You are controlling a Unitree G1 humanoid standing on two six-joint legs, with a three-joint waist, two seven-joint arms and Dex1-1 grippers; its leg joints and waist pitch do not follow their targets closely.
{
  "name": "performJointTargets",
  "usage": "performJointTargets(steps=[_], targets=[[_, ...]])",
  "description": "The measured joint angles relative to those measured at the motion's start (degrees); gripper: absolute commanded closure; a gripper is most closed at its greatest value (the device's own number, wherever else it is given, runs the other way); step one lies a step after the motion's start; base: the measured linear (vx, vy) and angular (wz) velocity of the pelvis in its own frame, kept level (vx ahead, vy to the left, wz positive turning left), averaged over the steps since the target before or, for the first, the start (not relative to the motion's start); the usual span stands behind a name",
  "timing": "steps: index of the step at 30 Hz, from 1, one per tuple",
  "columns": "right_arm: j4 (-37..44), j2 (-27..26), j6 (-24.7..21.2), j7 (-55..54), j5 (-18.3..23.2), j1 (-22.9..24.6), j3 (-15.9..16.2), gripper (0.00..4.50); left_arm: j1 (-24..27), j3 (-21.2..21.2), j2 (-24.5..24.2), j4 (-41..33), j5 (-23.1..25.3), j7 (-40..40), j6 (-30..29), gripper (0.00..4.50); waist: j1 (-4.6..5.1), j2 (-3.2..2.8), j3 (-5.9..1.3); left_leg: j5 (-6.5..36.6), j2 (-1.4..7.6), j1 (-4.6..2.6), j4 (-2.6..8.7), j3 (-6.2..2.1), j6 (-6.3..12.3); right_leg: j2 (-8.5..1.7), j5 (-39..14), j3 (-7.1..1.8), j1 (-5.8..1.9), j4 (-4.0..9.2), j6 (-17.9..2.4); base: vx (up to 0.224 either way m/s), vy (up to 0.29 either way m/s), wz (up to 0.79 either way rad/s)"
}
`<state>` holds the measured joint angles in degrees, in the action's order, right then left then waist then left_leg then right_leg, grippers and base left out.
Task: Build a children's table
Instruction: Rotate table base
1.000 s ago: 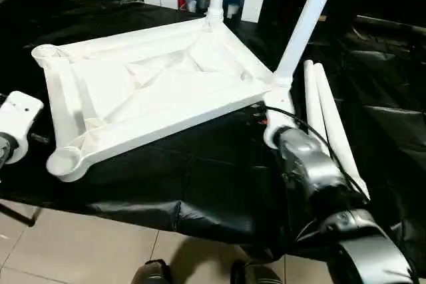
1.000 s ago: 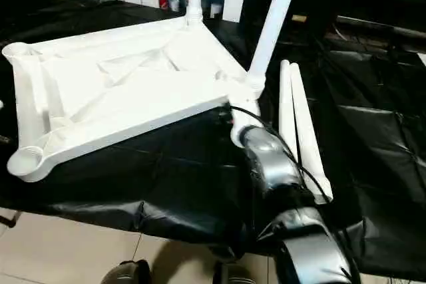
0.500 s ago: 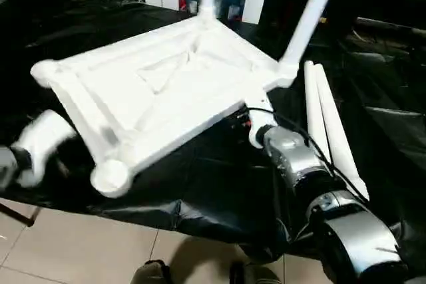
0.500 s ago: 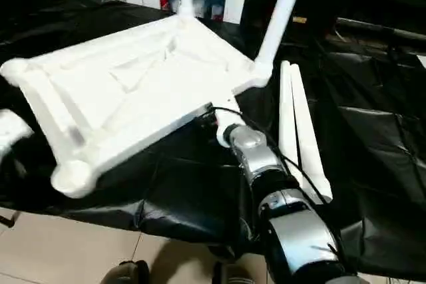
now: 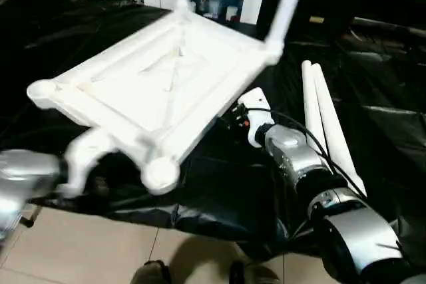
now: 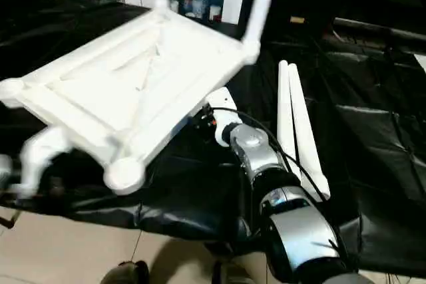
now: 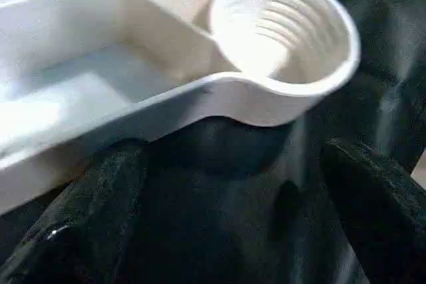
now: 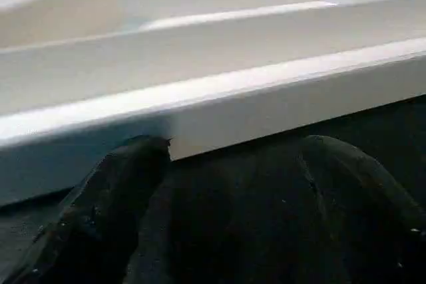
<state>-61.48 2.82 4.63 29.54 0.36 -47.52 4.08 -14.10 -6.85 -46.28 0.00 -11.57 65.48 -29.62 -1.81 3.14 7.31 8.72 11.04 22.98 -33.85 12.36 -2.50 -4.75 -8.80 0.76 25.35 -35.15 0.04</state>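
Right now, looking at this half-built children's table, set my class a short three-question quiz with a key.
1. How many legs already stand in the tabletop?
2. True or false: the two loose legs lie side by side on the black sheet.
3. The left hand faces: A) an empty corner socket, B) a fitted leg, C) a loose leg.

Key: 1. Two. 2. True. 3. A.
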Motion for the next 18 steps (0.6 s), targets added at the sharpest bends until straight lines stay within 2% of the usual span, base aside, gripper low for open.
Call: performJointTargets(steps=[6,11,13,18], targets=[[0.29,-0.4,1.92,3.77,0.09,0.37,0.28,0.7,-3.16,-3.63,4.51,-0.13,0.4,-0.4,-0.02,0.06,0.23,-0.01,0.0,-0.01,0.01,-0.01,0.0,-0.06,-0.01,0.06,0.06,0.01,0.01,0.0,-0.1,0.0,0.0,0.0],[1.0,-0.86,2.47,6.79,0.56,1.31,0.32,0.7,-5.75,-5.57,6.36,1.22,1.83,-0.87,0.15,0.06,0.25,-0.03,0.02,-0.03,0.05,-0.01,0.0,-0.15,-0.05,0.17,0.07,0.0,0.0,0.0,-0.11,0.0,0.0,0.0],[2.63,-0.69,2.89,8.4,1.11,2.82,0.37,0.7,-7.02,-6.63,7.59,2.76,2.59,-0.75,0.94,0.06,0.04,-0.17,0.02,-0.04,0.06,-0.03,0.0,-0.24,-0.07,0.23,0.07,0.0,-0.06,0.04,-0.12,0.0,0.0,0.0],[5.03,-0.34,3.28,10.81,1.39,5.03,0.64,0.7,-8.26,-8.32,9.55,3.82,4.01,-1.34,1.33,0.06,0.2,-0.36,0.09,-0.05,0.06,-0.03,-0.01,-0.32,-0.08,0.29,0.08,0.0,-0.05,0.04,-0.13,0.0,0.0,0.0]])
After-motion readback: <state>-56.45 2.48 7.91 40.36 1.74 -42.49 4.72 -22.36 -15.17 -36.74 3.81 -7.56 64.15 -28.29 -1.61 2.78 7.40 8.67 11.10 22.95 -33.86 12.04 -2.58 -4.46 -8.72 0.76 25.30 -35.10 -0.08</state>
